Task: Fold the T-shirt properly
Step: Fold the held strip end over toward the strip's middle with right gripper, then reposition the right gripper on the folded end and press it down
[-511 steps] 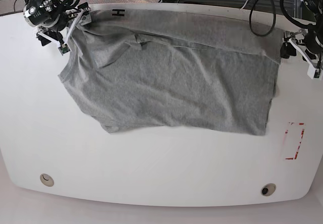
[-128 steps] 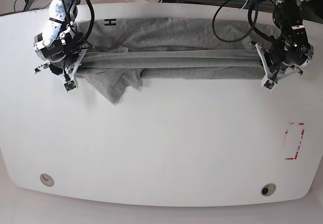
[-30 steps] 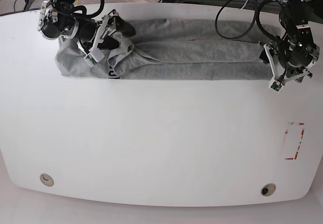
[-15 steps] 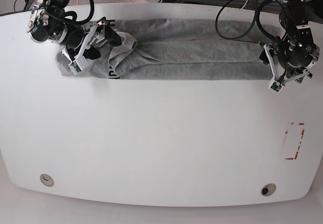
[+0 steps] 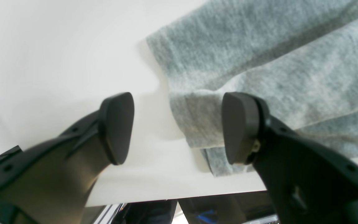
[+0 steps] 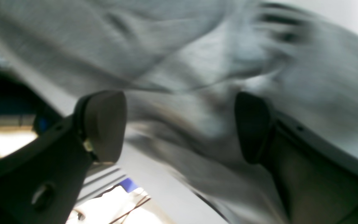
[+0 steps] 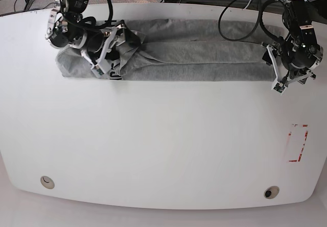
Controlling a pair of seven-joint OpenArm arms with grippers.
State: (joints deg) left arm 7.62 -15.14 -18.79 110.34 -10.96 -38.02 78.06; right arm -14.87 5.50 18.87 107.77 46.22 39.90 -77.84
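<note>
Beneath the spread right gripper lies the T-shirt.

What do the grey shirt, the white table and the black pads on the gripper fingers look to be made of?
The heather-grey T-shirt: soft knit, probably cotton; flecked, fuzzy weave, limp creases. The white table: smooth, hard, slightly glossy, maybe laminate; faint shadows on it. The left gripper pads: matte black, likely rubber or plastic; rounded, dull sheen.

No text, label, brand or number can be read in any view. A small dark patch of print shows on the T-shirt at its front fold near the surface's far left corner, too small to make out. Red marks near the surface's right edge form an outline, not letters.
</note>
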